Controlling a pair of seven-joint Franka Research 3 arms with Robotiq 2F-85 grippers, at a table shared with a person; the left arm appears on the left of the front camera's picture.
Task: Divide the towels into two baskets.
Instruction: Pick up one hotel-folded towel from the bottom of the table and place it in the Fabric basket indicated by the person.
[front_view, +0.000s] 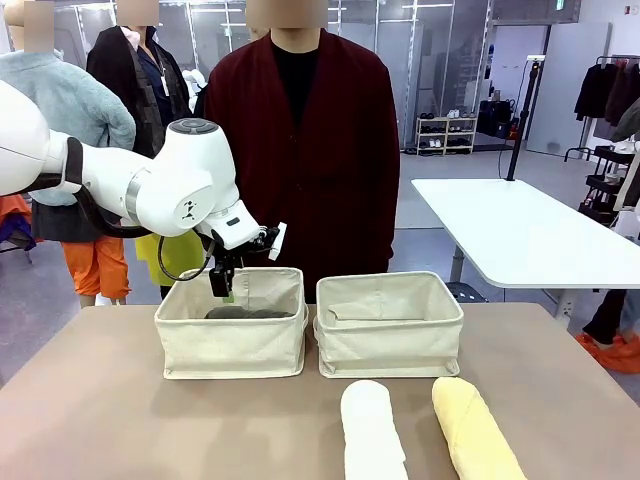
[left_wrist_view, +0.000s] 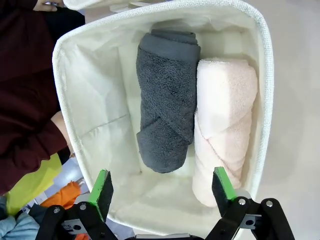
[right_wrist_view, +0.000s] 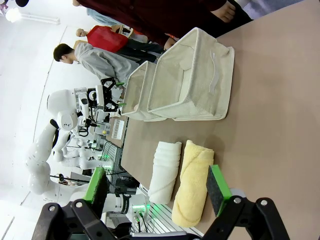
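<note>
Basket interior, from left wrist: grey towel touching cream towel.

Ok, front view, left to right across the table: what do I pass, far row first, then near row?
Far row: left basket → right basket. Near row: white towel → pale yellow towel.

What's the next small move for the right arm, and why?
Probably lower the open right gripper onto the yellow towel, which lies ahead of its fingers. The grey towel and cream towel already sit in the left basket under the open left gripper; yellow and white towel lie on the table by the right basket.
</note>
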